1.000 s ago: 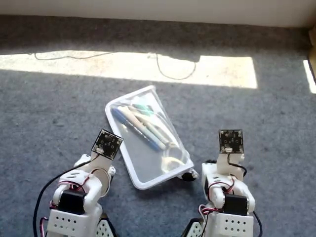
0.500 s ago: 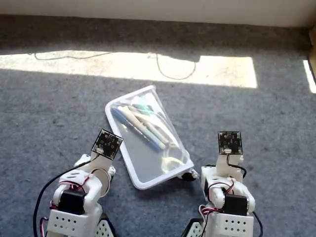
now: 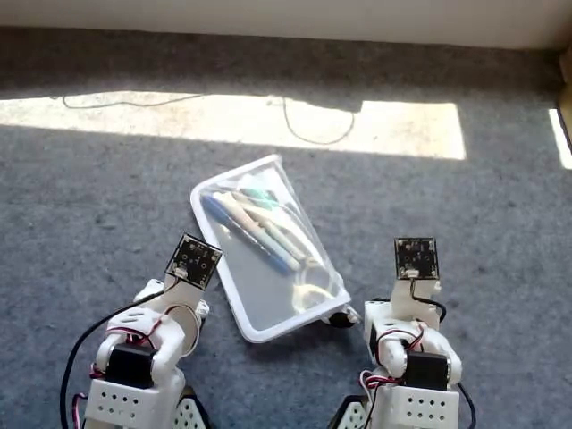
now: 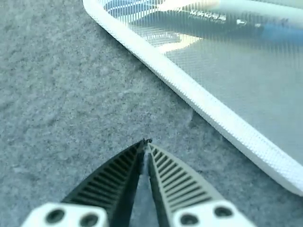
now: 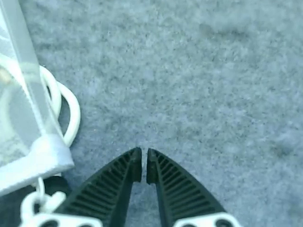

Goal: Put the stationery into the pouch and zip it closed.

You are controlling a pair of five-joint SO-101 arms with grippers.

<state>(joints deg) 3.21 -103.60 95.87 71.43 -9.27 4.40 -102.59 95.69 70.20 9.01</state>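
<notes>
Floor: grey carpet [image 3: 107, 206], sunlit strip.
Pouch [image 3: 268, 290]: clear, pens [image 3: 255, 228] inside, flat.
Left gripper [image 4: 146, 142]: fingers pressed together, beside pouch.
Right gripper [image 5: 141, 156]: fingers together, near cord [image 5: 64, 111].

A short line of white print runs along the barrel of a pen [image 4: 208, 16] inside the mesh pouch [image 4: 189, 90], in the pouch's eleven o'clock half as seen from the high view. The characters are too blurred to read. No other writing is legible.
</notes>
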